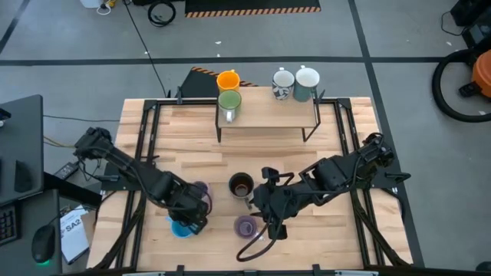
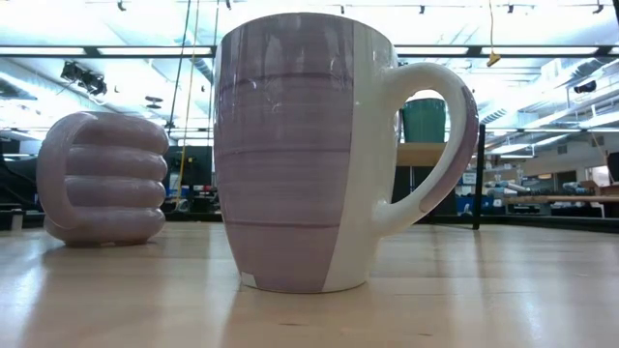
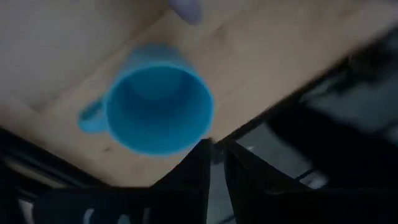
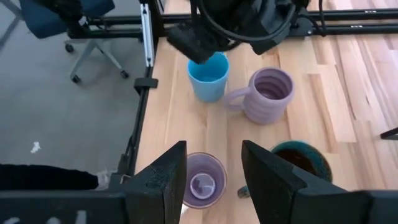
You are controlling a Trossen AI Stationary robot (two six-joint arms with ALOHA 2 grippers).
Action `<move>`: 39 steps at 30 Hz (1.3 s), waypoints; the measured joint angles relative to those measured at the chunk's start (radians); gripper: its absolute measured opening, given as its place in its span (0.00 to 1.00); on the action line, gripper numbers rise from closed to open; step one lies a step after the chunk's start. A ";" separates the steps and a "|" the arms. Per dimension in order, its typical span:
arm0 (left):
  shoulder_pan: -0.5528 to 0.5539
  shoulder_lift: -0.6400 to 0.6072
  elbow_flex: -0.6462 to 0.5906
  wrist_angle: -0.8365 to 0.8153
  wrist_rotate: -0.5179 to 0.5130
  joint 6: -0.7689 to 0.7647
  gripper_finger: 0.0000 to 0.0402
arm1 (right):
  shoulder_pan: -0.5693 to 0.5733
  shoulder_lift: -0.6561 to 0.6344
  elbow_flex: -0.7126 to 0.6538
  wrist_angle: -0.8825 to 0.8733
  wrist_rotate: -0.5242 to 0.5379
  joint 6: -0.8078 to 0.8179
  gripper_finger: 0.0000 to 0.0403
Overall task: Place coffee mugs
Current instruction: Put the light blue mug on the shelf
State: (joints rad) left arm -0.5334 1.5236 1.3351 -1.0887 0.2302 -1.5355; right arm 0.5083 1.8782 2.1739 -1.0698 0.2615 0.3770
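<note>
Left gripper (image 1: 192, 222) hangs over the blue mug (image 1: 181, 228) at the near left part of the table (image 1: 337, 230); in its wrist view the two dark fingers (image 3: 199, 168) stand close together, almost touching, right at the mug's rim, and whether they pinch that rim or only hover just above it is hard to tell from this blurred view; the blue mug stands upright with its mouth open to the camera. Right gripper (image 4: 214, 169) is partly open, with a clear gap between its fingers, holding nothing; through that gap shows a smooth purple mug (image 4: 204, 180), standing upright near the table's front edge; the same mug fills the low view, purple with a white stripe down the side by its handle. Just beside the blue mug stands a ribbed purple mug (image 4: 267, 94), its handle turned toward the blue one; near the right gripper stands a dark mug (image 1: 241, 185), upright, close to the table's middle. On the raised wooden shelf (image 1: 268, 115) at the far side stand four mugs: an orange mug (image 1: 228, 80) at the back with a green mug (image 1: 229, 102) just in front of it, touching or nearly so; farther along, a white mug with a dark pattern and a teal mug side by side at the shelf's back edge.
</note>
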 joint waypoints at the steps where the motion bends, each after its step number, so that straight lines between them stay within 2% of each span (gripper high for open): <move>1: -0.005 0.012 0.000 0.004 -0.016 -0.067 0.12 | 0.000 0.000 -0.001 -0.002 0.000 -0.008 0.40; 5: -0.028 0.055 0.000 0.046 -0.100 -0.153 0.14 | -0.001 0.000 -0.002 -0.001 0.000 -0.014 0.40; 8: -0.045 0.077 0.000 0.059 -0.150 -0.215 0.19 | 0.001 0.000 -0.002 -0.001 -0.001 -0.014 0.40; 15: -0.074 0.128 0.000 0.057 -0.161 -0.323 0.34 | 0.002 0.000 -0.002 -0.001 -0.014 -0.017 0.40; 20: -0.111 0.170 0.000 0.037 -0.137 -0.354 0.39 | 0.002 0.000 -0.002 0.006 -0.007 -0.012 0.40; 30: -0.114 0.240 0.000 0.017 -0.177 -0.290 0.38 | 0.002 0.000 -0.002 0.133 -0.003 -0.003 0.40; 39: -0.108 0.247 0.000 0.016 -0.168 -0.251 0.24 | 0.002 0.000 -0.002 0.182 -0.001 -0.005 0.40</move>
State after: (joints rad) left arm -0.6411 1.7706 1.3350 -1.0728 0.0621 -1.7865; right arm 0.5098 1.8786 2.1715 -0.8883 0.2604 0.3717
